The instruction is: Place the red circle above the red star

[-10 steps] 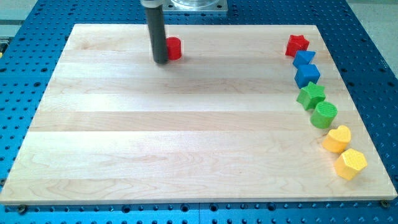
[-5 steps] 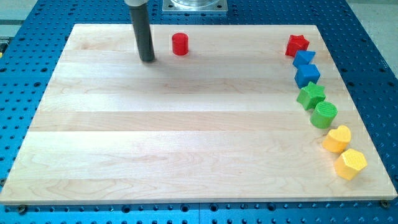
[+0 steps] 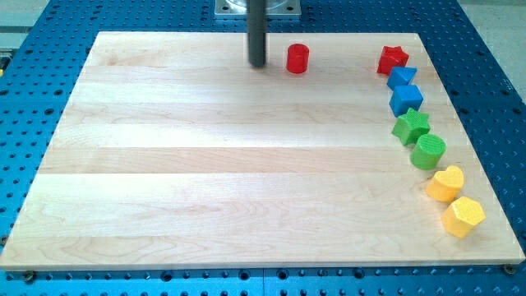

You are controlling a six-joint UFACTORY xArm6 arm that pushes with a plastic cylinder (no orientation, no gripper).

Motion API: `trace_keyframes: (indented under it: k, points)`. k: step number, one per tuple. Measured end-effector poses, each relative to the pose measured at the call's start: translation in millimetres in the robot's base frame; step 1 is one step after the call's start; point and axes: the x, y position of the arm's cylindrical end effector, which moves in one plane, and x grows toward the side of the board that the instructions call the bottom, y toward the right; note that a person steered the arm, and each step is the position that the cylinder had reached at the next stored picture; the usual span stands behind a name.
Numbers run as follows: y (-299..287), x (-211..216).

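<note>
Red circle (image 3: 297, 59) sits just right of our tip (image 3: 257, 65), apart from it; an off-centre push could knock the star (image 3: 393, 59).

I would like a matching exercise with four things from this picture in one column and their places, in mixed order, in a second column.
Things:
1. red circle
2. red star
3. my tip
4. yellow hexagon

Places:
A. lowest block at the view's right
B. just left of the red circle, apart from it
C. top of the right-hand row of blocks
D. between my tip and the red star

Pairs: 1-D, 2-C, 3-B, 4-A
</note>
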Motion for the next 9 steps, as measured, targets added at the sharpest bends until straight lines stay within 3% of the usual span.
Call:
trace_keyframes:
  k: [1,2,4,5,8,9]
  points:
    - [58,-1]
    - [4,11]
    - [128,17]
    - [156,10]
    - [126,-38]
    - [168,-43]
